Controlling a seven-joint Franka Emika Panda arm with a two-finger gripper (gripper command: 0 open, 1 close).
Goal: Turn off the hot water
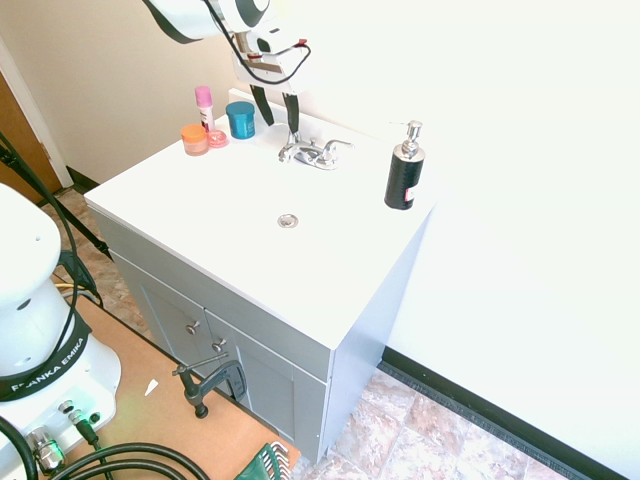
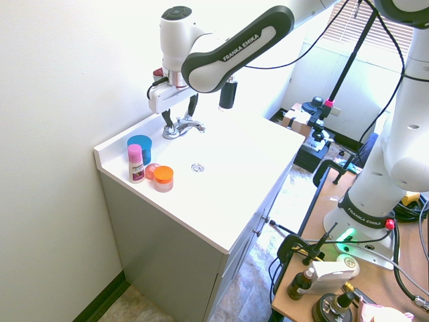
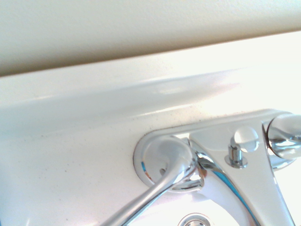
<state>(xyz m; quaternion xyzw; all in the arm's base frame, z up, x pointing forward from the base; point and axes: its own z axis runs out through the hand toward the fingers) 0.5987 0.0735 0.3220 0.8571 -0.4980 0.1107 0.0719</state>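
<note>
The blue jar point(image 1: 241, 120) is sitting left of the faucet point(image 1: 315, 155). The robot's gripper point(image 1: 281, 127) is hanging over the faucet's left end with its fingers apart, and the shiny left handle point(image 3: 167, 174) is sticking up there, close to one finger. The black soap bottle point(image 1: 404, 178) is standing right of the faucet.

White Franka arm point(image 2: 234, 50) with rounded housings, black oval side panel lettered FRANKA EMIKA in white, black-capped wrist joint point(image 2: 176, 30), pale gripper point(image 2: 176, 119) body with two dark tapering fingers point(image 1: 291, 112), black cable point(image 1: 238, 48), small red parts point(image 1: 301, 43), white base point(image 2: 362, 225) with black lettered band, green light
</note>
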